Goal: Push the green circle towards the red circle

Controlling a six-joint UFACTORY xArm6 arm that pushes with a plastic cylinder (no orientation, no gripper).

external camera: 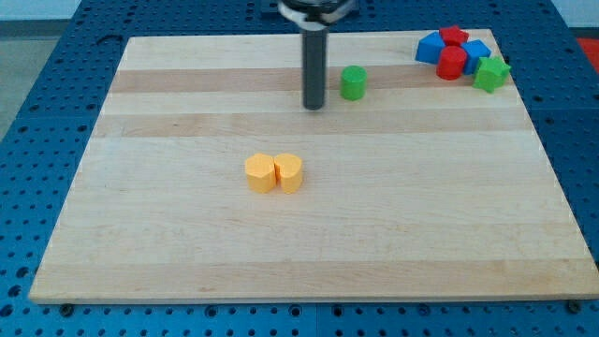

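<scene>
The green circle (353, 82) stands near the board's top edge, right of the middle. My tip (314, 106) rests on the board just left of it, a small gap apart. The red circle (451, 64) sits in a cluster at the view's top right, well to the right of the green circle.
The cluster at the top right also holds a second red block (454, 36), a blue block (430, 48), another blue block (476, 53) and a green star-like block (491, 73). Two yellow blocks (261, 173) (290, 172) touch each other mid-board. The wooden board (309, 243) lies on a blue perforated table.
</scene>
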